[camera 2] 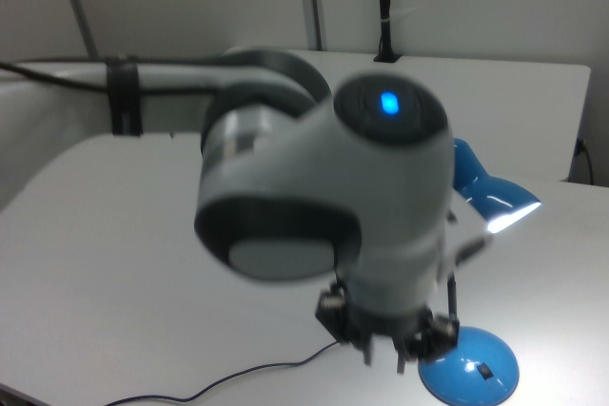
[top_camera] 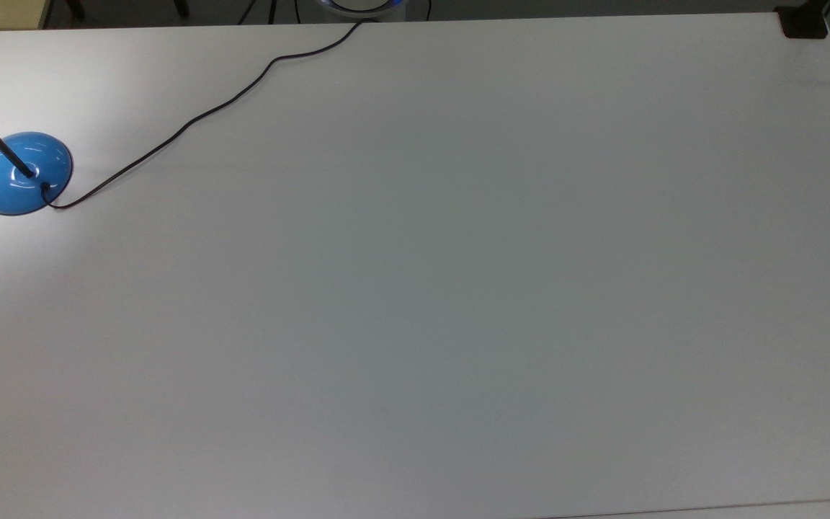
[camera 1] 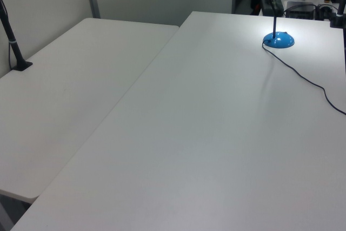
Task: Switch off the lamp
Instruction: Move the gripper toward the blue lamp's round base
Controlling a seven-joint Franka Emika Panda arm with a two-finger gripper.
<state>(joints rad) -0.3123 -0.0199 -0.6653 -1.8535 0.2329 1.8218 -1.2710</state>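
One lamp (camera 2: 471,370), lit, stands on the white worktop (top_camera: 458,288); the tool (camera 2: 392,354) hangs beside its blue base, fingers apart, grasping nothing.

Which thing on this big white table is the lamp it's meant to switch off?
Look along the white table to the top view's left edge. The lamp stands there: glossy blue dome base, thin black slanted stem, a black cord trailing off, and a bright pool of light around it.
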